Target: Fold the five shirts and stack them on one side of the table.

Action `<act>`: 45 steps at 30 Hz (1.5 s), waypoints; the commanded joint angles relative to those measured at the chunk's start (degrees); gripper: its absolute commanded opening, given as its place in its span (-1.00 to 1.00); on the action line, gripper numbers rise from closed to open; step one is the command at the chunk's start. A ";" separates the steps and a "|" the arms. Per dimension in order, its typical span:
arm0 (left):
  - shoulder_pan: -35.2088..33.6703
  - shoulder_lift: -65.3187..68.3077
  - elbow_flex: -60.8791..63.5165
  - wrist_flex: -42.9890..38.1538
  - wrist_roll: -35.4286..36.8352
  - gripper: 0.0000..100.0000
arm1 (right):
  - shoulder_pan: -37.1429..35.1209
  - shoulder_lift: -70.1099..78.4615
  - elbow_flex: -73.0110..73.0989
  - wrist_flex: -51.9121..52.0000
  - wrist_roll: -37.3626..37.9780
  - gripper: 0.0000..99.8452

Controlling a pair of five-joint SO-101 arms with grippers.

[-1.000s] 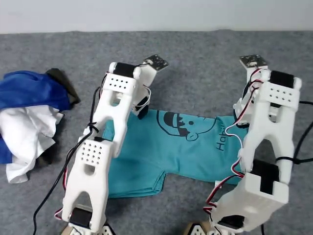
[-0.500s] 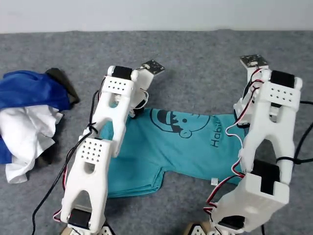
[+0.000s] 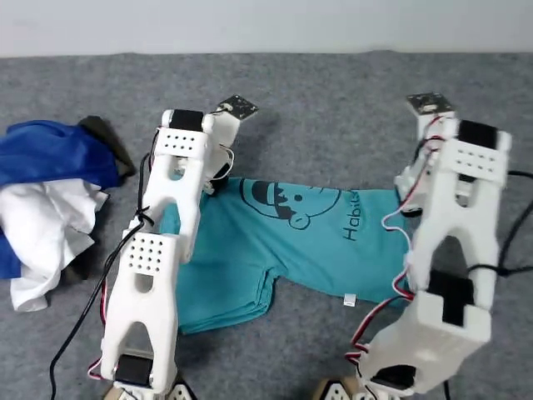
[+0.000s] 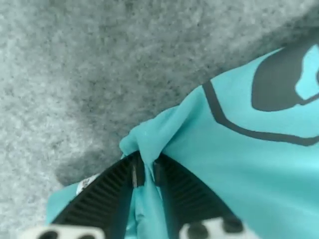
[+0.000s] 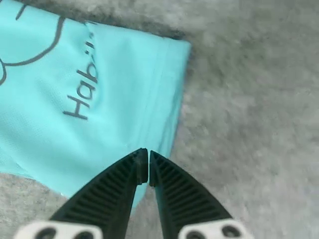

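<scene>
Your left tool (image 4: 144, 172) is clamped on a bunched corner of the teal shirt (image 3: 291, 242); your right tool (image 5: 143, 167) sits with fingers together over its far edge.

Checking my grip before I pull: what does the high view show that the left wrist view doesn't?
High view adds the heap of blue, white and dark shirts and the whole spread of the teal printed T-shirt. Left wrist view adds the left gripper shut on a bunched corner of it. Both share that T-shirt and the grey carpeted table.
</scene>
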 commanded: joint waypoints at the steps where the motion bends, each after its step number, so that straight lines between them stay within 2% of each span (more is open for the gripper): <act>1: -1.85 -0.35 -1.01 1.23 0.00 -0.99 | -1.89 3.30 -2.37 -3.74 -0.26 -0.98; 7: -1.58 -4.40 1.54 1.23 -0.18 -0.99 | -1.45 13.76 -6.77 -10.68 1.93 -0.98; 17: -2.20 -13.89 10.68 1.23 -0.44 -0.99 | 1.01 30.99 -31.82 -13.58 4.31 -0.98; 21: -2.02 -15.56 12.35 1.14 -0.44 -0.99 | 0.48 33.89 -43.34 -4.18 3.96 -0.98; 26: -2.02 -15.82 12.18 1.14 -0.44 -0.99 | -4.26 34.24 -54.51 14.29 3.87 -0.98; 27: -2.11 -15.82 12.26 1.14 -0.44 -0.99 | -5.14 34.33 -54.51 14.90 3.78 -0.98; 30: -2.20 -15.74 12.53 1.14 -0.35 -0.99 | -6.02 34.07 -50.29 14.46 1.32 -0.98; 35: -1.67 -15.82 12.18 1.14 -0.35 -0.99 | -6.29 38.73 -46.07 13.14 1.41 -0.98; 40: -1.76 -15.82 12.26 1.14 -0.35 -0.99 | -3.03 45.14 -49.85 5.76 1.93 -0.98; 45: -1.93 -15.91 12.26 1.14 -0.35 -0.99 | -2.51 50.68 -57.93 0.04 6.24 -0.98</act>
